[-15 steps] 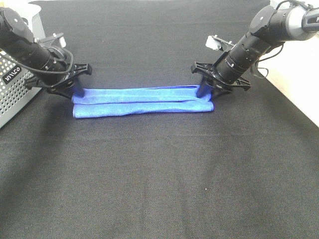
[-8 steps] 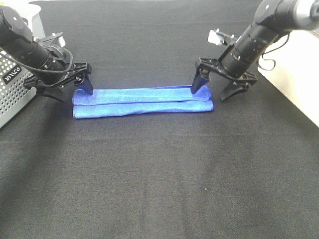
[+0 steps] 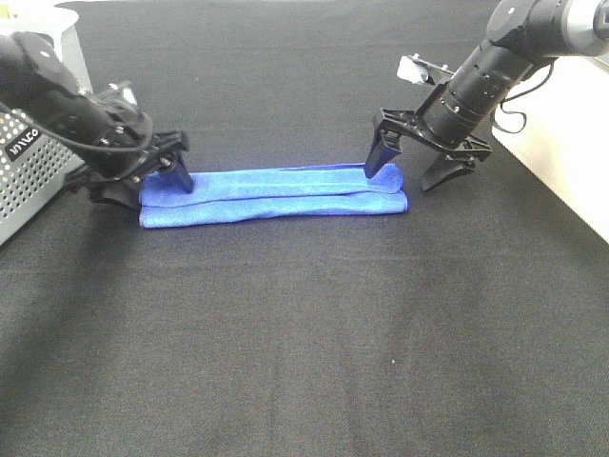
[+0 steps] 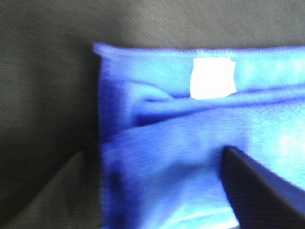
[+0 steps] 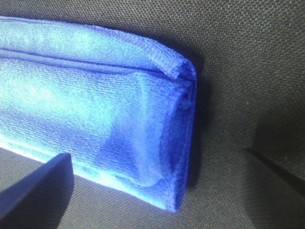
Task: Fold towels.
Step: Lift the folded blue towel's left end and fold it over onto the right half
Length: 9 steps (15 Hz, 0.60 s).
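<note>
Both hands released; lengthwise fold laid down.

The towel [image 3: 273, 193] lies as a long narrow folded strip on the black surface [image 3: 304, 333], ends toward either arm. A second ago both hands were pinched low on its ends; now the left hand [image 3: 143, 186] stands with jaws spread over the left end, and the right hand [image 3: 402, 177] has lifted slightly, jaws wide, one finger above the right end and the other off the cloth. Neither grips anything. The layers stayed put on release (edges roughly aligned; white tag [image 4: 212, 78] showing at the left end). Judgement: this fold is done, and a crosswise fold, end to end, probably comes next.
</note>
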### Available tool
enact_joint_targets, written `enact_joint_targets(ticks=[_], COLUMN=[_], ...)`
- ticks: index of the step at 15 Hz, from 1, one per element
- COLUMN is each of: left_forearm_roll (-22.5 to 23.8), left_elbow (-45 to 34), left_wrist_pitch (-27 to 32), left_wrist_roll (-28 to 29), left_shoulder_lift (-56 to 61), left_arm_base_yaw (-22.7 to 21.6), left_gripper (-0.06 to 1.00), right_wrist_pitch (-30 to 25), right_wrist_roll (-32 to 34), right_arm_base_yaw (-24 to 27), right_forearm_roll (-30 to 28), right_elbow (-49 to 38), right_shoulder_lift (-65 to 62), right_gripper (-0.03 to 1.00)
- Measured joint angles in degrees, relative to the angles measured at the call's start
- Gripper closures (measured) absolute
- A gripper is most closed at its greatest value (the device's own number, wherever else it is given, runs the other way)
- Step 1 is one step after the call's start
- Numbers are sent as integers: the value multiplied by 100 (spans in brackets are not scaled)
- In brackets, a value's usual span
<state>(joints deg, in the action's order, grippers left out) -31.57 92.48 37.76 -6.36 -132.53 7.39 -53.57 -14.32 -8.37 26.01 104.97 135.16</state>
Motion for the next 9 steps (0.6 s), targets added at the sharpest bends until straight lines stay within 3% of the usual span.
enact_joint_targets(ticks=[1,2,3,4,6,9], left_forearm_roll=[-11,-11,11,69,275,1639], left_elbow=[0,0,0,0,0,0], left_wrist_pitch=[-6,0,6,6,74,418], left_wrist_roll=[11,23,29,29,86,779], left_shoulder_lift=[-11,-34,-46,-46,-17,424], left_arm_base_yaw=[23,34,34,34,34,40], left_gripper=[37,56,83,88,88,88], right_wrist_pitch=[6,6,6,6,-6,-155], right_wrist_roll=[0,0,0,0,0,6], right_arm_base_yaw=[0,0,0,0,0,0], right_forearm_roll=[0,0,0,0,0,-11], right_elbow=[0,0,0,0,0,0], right_shoulder_lift=[0,0,0,0,0,0], right_gripper=[11,11,11,11,11,11])
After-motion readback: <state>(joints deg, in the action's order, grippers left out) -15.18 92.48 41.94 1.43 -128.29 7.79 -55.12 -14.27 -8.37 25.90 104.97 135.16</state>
